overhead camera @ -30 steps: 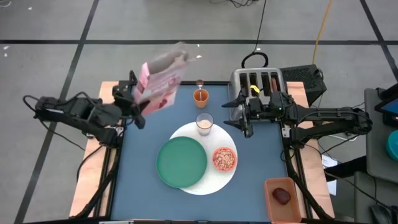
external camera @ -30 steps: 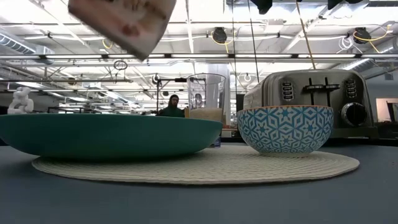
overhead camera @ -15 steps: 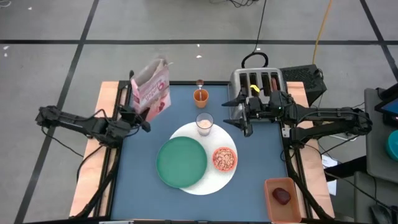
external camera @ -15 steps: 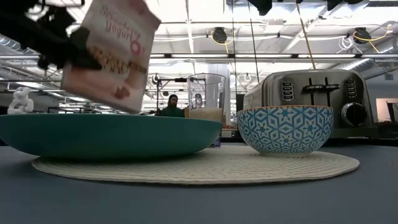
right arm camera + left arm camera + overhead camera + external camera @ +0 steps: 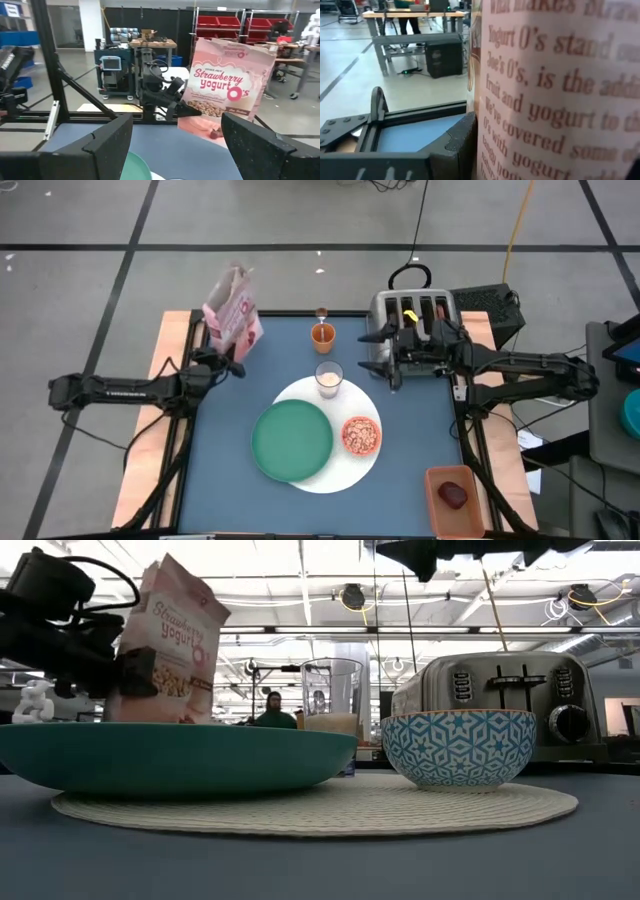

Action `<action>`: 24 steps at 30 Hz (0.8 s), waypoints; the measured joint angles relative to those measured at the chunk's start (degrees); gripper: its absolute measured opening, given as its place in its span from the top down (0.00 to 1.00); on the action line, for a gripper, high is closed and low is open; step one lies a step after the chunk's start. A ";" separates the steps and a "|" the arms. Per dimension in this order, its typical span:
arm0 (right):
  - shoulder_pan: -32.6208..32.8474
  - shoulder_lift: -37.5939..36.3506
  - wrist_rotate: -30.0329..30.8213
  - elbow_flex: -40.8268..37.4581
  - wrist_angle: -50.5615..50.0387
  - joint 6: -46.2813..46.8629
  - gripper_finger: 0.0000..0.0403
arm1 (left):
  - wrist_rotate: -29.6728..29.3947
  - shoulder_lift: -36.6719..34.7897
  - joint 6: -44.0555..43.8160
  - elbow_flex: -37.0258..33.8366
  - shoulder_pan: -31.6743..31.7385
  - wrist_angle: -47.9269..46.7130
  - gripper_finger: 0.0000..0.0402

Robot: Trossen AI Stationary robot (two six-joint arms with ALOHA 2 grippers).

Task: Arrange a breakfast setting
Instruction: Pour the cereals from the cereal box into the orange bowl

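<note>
The pink cereal bag (image 5: 232, 320) stands upright at the table's far left corner, held by my left gripper (image 5: 226, 362). It also shows in the low view (image 5: 170, 640) and the right wrist view (image 5: 227, 92). The green plate (image 5: 291, 440) and the small bowl of cereal (image 5: 361, 436) sit on the large white round placemat (image 5: 335, 475). The glass of milk (image 5: 329, 377) and the orange cup (image 5: 322, 334) stand behind them. My right gripper (image 5: 392, 370) is open and empty beside the toaster. No blue-handled spoon shows. My left gripper pinches the bag's lower part near one side edge (image 5: 492, 145) between its two fingers, one on the printed front (image 5: 137, 670) and one on the back. The fingers come level from the table's left side. The bag stands upright. The green plate hides whether its bottom touches the table.
The silver four-slot toaster (image 5: 412, 320) stands at the far right, close to my right gripper. An orange bin (image 5: 455, 498) with a red thing sits on the table's near right corner. Bare blue table (image 5: 225, 470) lies on the left near side.
My left gripper has gone down and toward the table's far left corner with the cereal bag. The bag was high and tipped over. It now stands upright and low at that corner.
</note>
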 joint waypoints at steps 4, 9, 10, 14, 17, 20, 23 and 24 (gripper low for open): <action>-1.06 0.02 -0.02 0.00 0.26 0.00 0.26 | 3.39 0.79 -0.02 0.00 4.30 0.83 0.64; -2.02 0.03 -0.09 0.00 0.26 0.00 0.26 | 6.21 3.18 -4.55 0.00 6.64 0.83 0.64; -2.17 0.03 -0.09 0.00 0.32 0.00 0.26 | 6.41 3.78 -4.86 0.00 6.71 0.95 0.64; -2.41 0.03 -0.11 0.00 0.63 -0.09 0.26 | 6.08 6.38 -5.44 0.00 6.65 4.20 0.64; -2.41 0.03 -0.13 0.00 0.61 -0.46 0.26 | 4.56 8.66 -4.47 0.00 6.65 6.10 0.64; -2.41 0.03 -0.13 0.00 0.63 -0.52 0.26 | 4.62 11.36 -5.84 0.00 6.63 5.05 0.64; -2.41 0.03 -0.15 0.00 0.61 -0.59 0.26 | 4.42 14.04 -6.73 0.00 6.65 6.26 0.64; -2.41 0.03 -0.15 0.00 0.63 -0.61 0.26 | 4.42 14.78 -6.73 0.02 6.65 6.65 0.64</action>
